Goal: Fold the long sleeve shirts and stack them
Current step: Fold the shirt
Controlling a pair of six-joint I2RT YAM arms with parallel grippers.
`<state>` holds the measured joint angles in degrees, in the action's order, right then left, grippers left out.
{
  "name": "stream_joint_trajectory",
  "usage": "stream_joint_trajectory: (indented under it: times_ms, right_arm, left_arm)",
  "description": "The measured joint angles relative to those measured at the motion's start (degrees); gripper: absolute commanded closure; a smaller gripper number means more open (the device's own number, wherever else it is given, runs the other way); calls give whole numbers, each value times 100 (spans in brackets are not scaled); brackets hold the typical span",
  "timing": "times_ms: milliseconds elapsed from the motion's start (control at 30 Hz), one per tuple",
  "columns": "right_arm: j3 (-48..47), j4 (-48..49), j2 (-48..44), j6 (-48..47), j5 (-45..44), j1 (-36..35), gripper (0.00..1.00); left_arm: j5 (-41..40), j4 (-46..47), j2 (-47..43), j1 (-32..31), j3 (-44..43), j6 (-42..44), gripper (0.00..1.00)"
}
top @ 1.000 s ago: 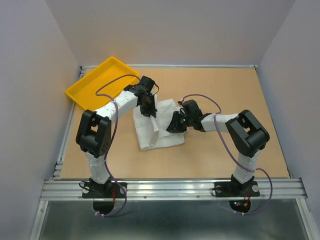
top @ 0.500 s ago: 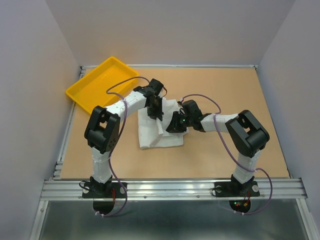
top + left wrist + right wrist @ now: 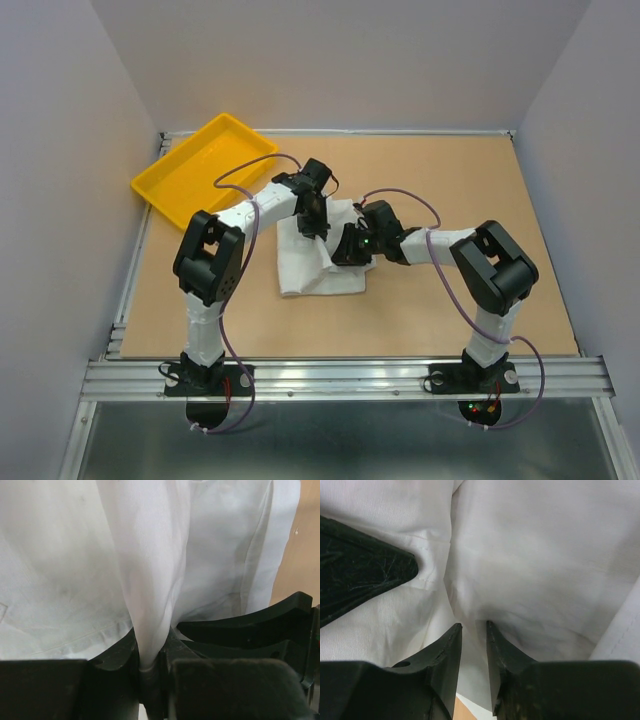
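White long sleeve shirt (image 3: 312, 276), a pleat clamped in left pincer (image 3: 150, 647), right pincer (image 3: 473, 630) empty.

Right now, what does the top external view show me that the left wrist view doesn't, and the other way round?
Only top external: the yellow tray at the far left, both arms' poses, and the whole folded outline of the white shirt. Only left wrist: a ridge of fabric clamped between the fingers of the left gripper. Both: the shirt, the tan table, and the right gripper close beside the left.
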<state>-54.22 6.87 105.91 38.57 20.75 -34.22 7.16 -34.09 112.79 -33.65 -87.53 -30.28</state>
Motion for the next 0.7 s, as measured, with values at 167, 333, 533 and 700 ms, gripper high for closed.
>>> stream_joint_trajectory:
  times_ms: [167, 333, 533, 700]
  right_arm:
    - [50, 11, -61, 11, -44, -22, 52]
    - [122, -142, -358, -28, -258, -68, 41]
    - [190, -660, -1158, -151, -1003, -74, 37]
    - [308, -929, -2114, -271, -1823, 4, 37]
  left_arm:
    - [-85, 46, 79, 37, -70, -105, 75]
    - [-72, 131, 109, 37, -70, -151, 63]
    - [2, 262, 66, 37, -48, -98, 35]
    - [151, 343, -304, 39, 90, 13, 11]
